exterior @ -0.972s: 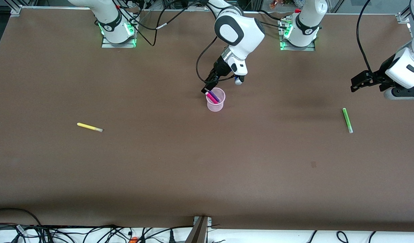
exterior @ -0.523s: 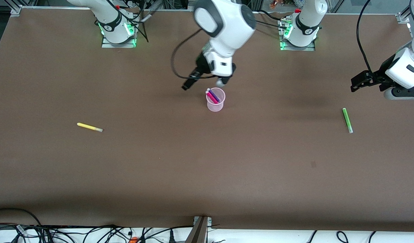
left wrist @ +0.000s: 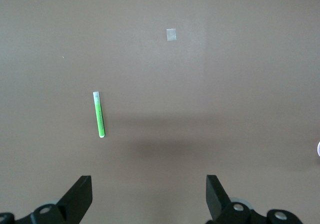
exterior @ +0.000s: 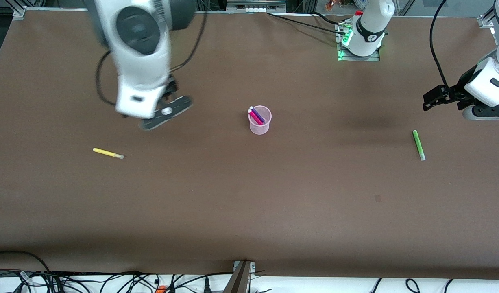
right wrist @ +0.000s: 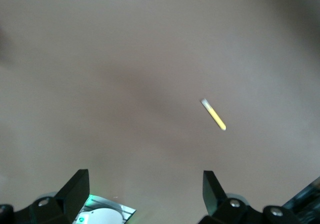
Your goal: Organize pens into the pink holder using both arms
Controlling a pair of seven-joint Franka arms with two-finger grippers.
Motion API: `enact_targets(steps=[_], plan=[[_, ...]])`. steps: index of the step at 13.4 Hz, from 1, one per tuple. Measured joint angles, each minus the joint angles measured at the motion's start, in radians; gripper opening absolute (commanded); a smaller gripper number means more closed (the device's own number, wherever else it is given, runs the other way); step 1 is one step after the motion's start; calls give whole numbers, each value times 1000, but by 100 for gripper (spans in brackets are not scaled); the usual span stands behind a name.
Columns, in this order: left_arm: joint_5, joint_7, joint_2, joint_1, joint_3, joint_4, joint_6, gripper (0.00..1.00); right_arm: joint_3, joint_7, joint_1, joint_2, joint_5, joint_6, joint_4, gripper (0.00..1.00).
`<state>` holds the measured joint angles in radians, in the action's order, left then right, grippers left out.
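The pink holder [exterior: 260,127] stands mid-table with the magenta pen [exterior: 255,117] and the dark purple pen [exterior: 259,115] leaning in it. The yellow pen [exterior: 107,153] lies flat toward the right arm's end and also shows in the right wrist view [right wrist: 214,115]. The green pen [exterior: 418,145] lies flat toward the left arm's end and also shows in the left wrist view [left wrist: 99,115]. My right gripper [exterior: 166,114] [right wrist: 145,191] is open and empty, in the air over bare table between the holder and the yellow pen. My left gripper [exterior: 431,101] [left wrist: 149,194] is open and empty, above the table beside the green pen.
A small pale square mark [exterior: 378,198] is on the brown table [exterior: 249,203], nearer the front camera than the green pen; it also shows in the left wrist view [left wrist: 171,34]. The left arm's base [exterior: 359,44] stands at the table's edge. Cables lie along the front edge.
My right gripper has left the holder's rim and swung quickly toward the right arm's end, high above the table. The two pens stay in the holder. The left arm has not moved.
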<state>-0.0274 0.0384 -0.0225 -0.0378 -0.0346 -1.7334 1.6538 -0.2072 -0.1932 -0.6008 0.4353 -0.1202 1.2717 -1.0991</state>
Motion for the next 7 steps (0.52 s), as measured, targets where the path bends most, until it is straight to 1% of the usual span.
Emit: enact_targets(steps=[2,4,5,7], plan=[[0,0,0,-1,2,1,0,100,-79,-9,54,-8,88,11,-26,99],[0,0,0,-1,3,2,0,100,-189,-44,86,-9,183,52,-61,99],[0,0,0,-1,3,2,0,100,-237,-63,103,-9,215,74,-83,98],[0,0,0,-1,3,2,0,100,-307,-76,127,-11,245,105,-146,98]])
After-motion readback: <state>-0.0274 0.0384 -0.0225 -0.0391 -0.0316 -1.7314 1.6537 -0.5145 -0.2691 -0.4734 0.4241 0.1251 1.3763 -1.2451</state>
